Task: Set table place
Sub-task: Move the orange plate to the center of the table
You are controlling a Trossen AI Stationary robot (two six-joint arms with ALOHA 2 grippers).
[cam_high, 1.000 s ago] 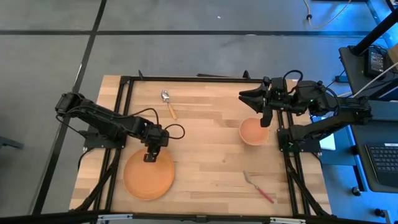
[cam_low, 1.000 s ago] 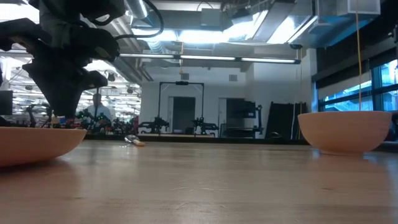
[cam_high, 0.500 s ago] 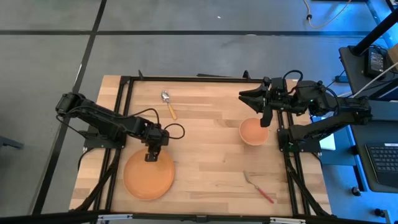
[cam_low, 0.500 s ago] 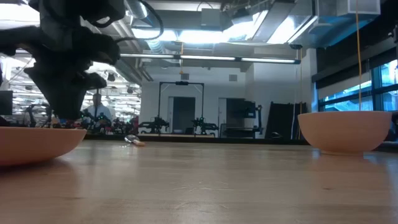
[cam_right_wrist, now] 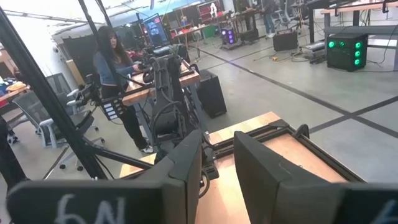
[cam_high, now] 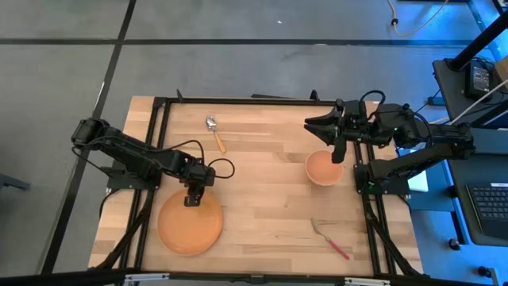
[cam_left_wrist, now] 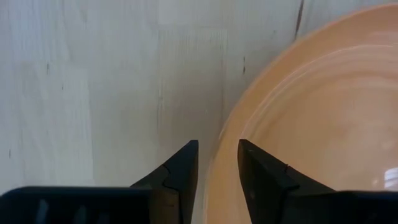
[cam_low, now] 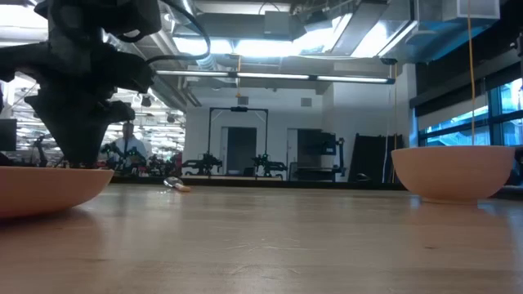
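The wide orange plate point(cam_high: 189, 226) lies flat on the table's near left. My left gripper point(cam_high: 191, 202) points down at the plate's far rim, open astride it. The plate also shows in the left wrist view point(cam_left_wrist: 311, 124) and the low view point(cam_low: 41, 188). The pale-orange bowl point(cam_high: 322, 168) stands upright at the right. My right gripper point(cam_high: 309, 123) hovers level above and beyond the bowl, part open and empty. The wooden-handled spoon point(cam_high: 214, 133) lies at the far middle, and the red-handled fork point(cam_high: 332, 239) at the near right. My left gripper has the plate's far rim point(cam_left_wrist: 217, 149) between its two fingers, one finger point(cam_left_wrist: 183, 171) outside the rim and one point(cam_left_wrist: 258, 171) inside over the plate's well. The fingers come from above, pointing down. The plate rests flat on the table.
The black frame point(cam_high: 238, 101) edges the planks. Bare wood point(cam_high: 262, 191) lies between plate and bowl. In the right wrist view a person point(cam_right_wrist: 115, 68) stands at a bench in the room beyond the table.
In the low view my left gripper has sunk a little toward the plate's rim. The plate, bowl, spoon and fork have stayed where they were.
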